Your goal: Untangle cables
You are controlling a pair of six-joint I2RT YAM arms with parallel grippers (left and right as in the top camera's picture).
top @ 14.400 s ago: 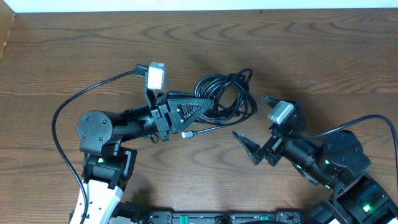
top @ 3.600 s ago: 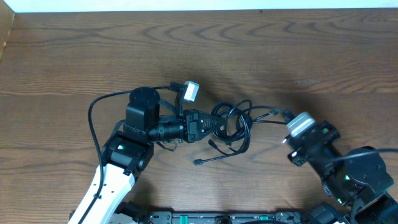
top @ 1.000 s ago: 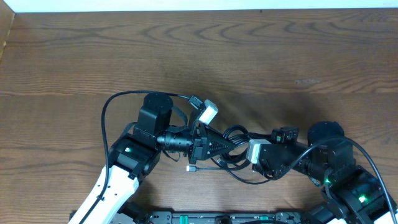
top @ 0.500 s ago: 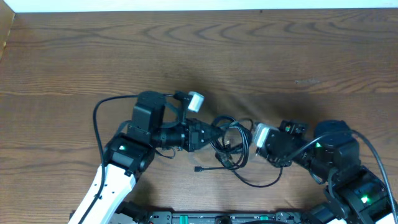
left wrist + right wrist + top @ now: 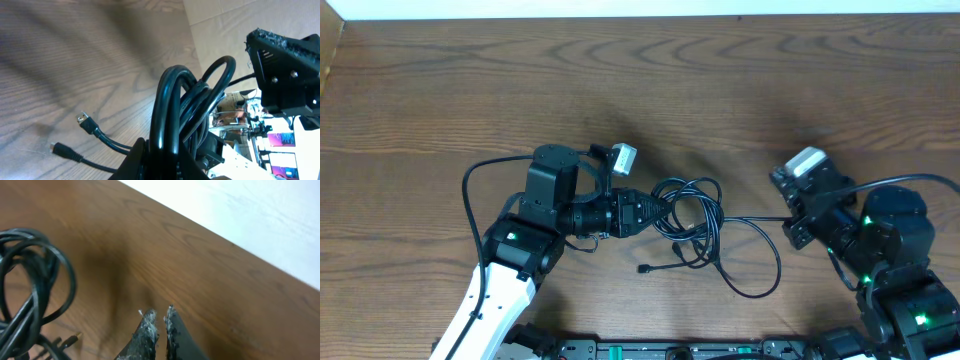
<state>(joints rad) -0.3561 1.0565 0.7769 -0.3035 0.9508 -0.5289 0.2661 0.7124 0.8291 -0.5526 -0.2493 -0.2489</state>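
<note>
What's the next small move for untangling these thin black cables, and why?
Probably pull the right gripper a little outward, away from the tangle. The left gripper clamps the bundle of thin black cables, and one strand runs straight to the right gripper's nearly closed fingers. A slack loop on the brown wooden table suggests more can slide free.

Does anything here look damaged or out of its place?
The cables are one knotted bundle, pinched in the left claw, with one loose loop trailing to the right. The right claw looks shut on a strand of cable, and its fingertips look scuffed and whitish. Nothing seems broken.
</note>
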